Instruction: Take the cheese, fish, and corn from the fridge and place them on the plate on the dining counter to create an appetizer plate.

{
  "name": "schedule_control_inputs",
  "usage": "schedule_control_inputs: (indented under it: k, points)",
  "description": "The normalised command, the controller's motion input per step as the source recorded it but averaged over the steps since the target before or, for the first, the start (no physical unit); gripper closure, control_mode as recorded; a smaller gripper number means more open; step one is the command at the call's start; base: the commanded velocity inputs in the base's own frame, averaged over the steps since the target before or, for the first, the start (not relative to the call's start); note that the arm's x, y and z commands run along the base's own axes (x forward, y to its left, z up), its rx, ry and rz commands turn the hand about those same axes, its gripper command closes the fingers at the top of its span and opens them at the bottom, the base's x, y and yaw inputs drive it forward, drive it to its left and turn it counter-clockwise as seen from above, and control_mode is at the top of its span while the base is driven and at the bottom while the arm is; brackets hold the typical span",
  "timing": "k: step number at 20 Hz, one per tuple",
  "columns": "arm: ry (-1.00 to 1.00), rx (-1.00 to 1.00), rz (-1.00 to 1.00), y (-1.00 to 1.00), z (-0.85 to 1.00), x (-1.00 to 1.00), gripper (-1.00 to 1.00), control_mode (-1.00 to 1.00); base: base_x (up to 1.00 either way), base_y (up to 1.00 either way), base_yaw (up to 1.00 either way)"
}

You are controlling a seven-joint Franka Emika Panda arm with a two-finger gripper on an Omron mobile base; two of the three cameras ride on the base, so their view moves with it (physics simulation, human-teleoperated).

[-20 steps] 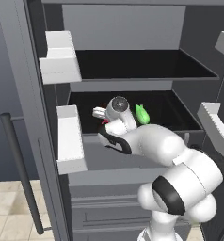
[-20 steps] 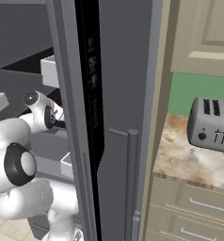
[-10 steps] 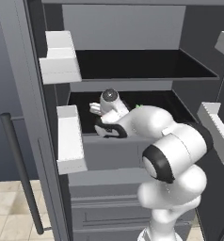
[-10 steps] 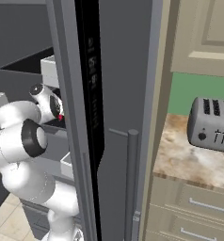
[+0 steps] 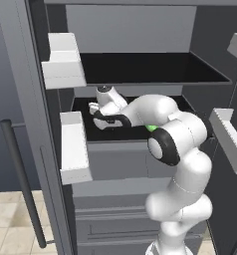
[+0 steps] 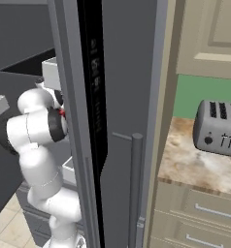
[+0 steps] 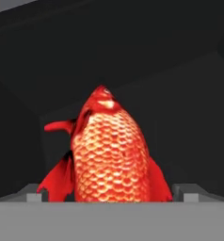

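The red-orange fish lies on the black shelf of the open fridge, close in front of the hand camera. My gripper is open, with one fingertip on each side of the fish's tail end and not closed on it. From the left base view the gripper reaches into the left part of the lower shelf. A sliver of the green corn peeks out behind my forearm. A speck of the red fish shows beside the arm in the right base view. Cheese, plate and dining counter are out of view.
White door bins hang on the left door beside my arm, with another on the right. The upper black shelf is just above my hand. A long bar handle runs down the left door. A toaster sits on the side counter.
The arm has swung left along the lower shelf and the hand has gone deeper in, towards the fish. The corn is now mostly hidden behind the forearm. The jaws stayed open.
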Motion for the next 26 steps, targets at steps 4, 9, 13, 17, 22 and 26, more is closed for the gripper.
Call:
schedule_control_inputs:
  k: [4,9,13,17,22,26]
  points:
    - [0.04,-0.07,-0.04,0.28,-0.87,0.00,1.00,-1.00,0.00,0.00,0.00]
    - [-0.11,-0.14,-0.10,0.07,-1.00,-0.64,1.00,-1.00,0.00,0.00,0.00]
    - [-0.22,-0.06,-0.19,-0.04,-0.72,-0.93,1.00,-1.00,0.00,0.00,0.00]
    - [-0.11,0.00,-0.24,-0.16,-0.25,-1.00,1.00,-1.00,0.00,0.00,0.00]
    - [0.04,0.09,-0.22,-0.66,0.08,-0.96,1.00,-1.00,0.00,0.00,0.00]
    - [0.07,0.17,-0.09,-0.77,0.02,-1.00,1.00,-1.00,0.00,0.00,0.00]
